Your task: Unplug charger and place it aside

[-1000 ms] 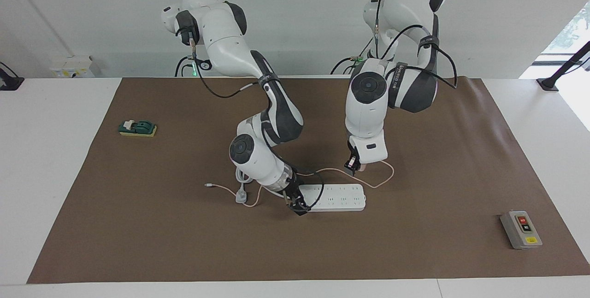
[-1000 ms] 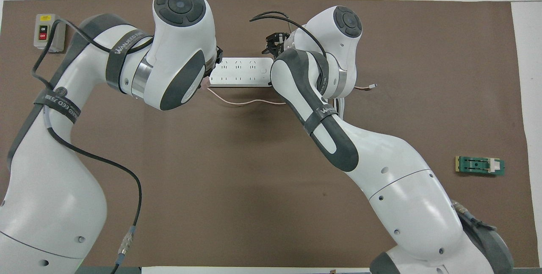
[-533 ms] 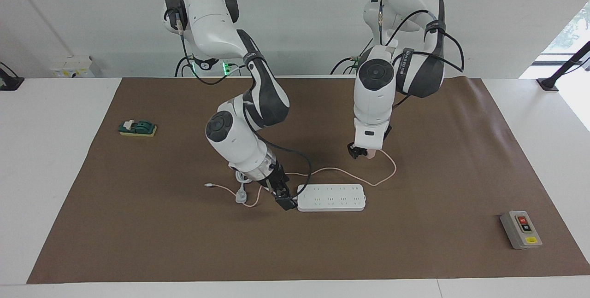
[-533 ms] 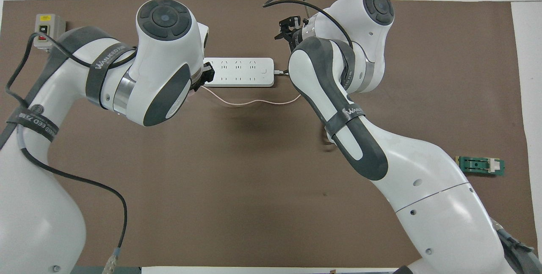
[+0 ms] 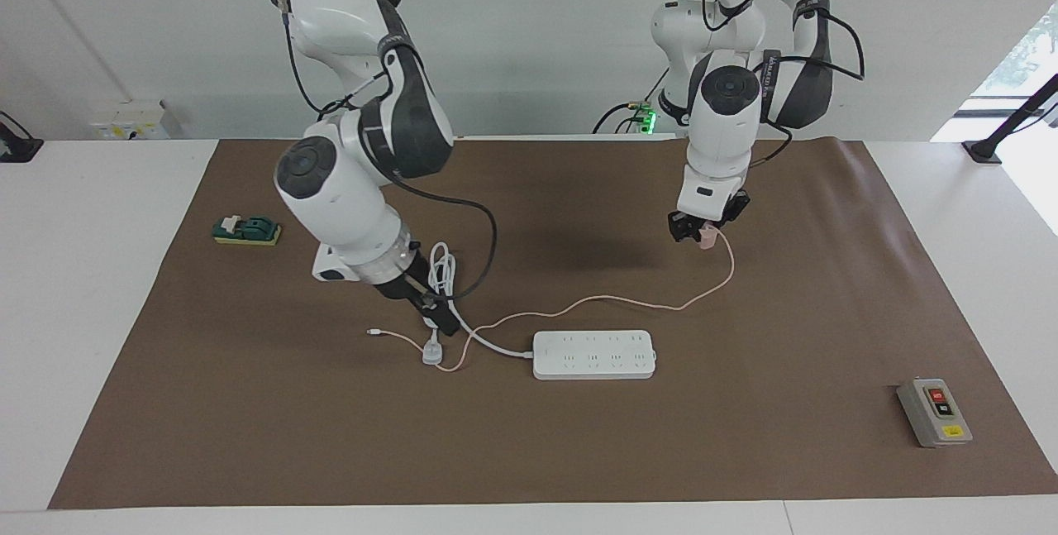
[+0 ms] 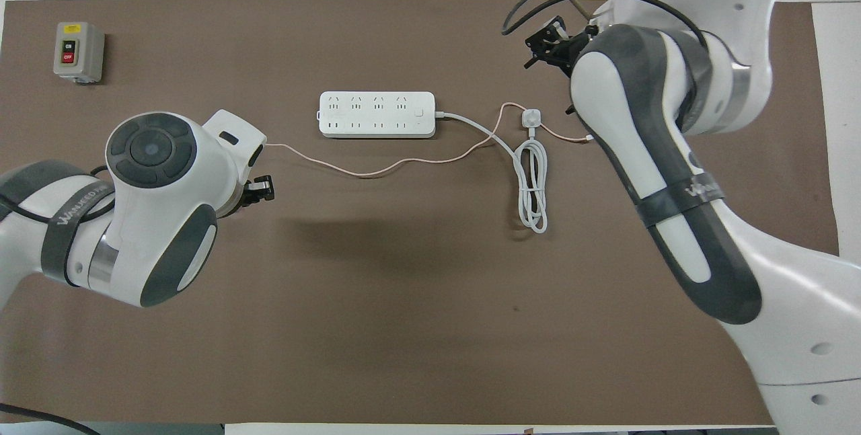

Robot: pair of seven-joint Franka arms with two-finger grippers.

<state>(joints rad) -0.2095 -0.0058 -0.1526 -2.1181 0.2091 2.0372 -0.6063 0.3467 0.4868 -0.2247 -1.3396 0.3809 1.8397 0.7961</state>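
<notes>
1. Brown mat covers a white table.
2. Charger, pale pink cube, is pinched in the left gripper, up in the air over bare mat; which way its prongs point can't be read.
3. Its thin pink cable drops from the cube and trails along the mat toward the right arm's end, passing on the robots' side of the power strip.
4. Strip lies long axis along the table, sockets up, apart from the left gripper.
5. Right gripper hangs just above the grey-white plug and looped white cord; fingers open, how wide unclear.
6. Switch box and green block sit well apart at opposite ends.
</notes>
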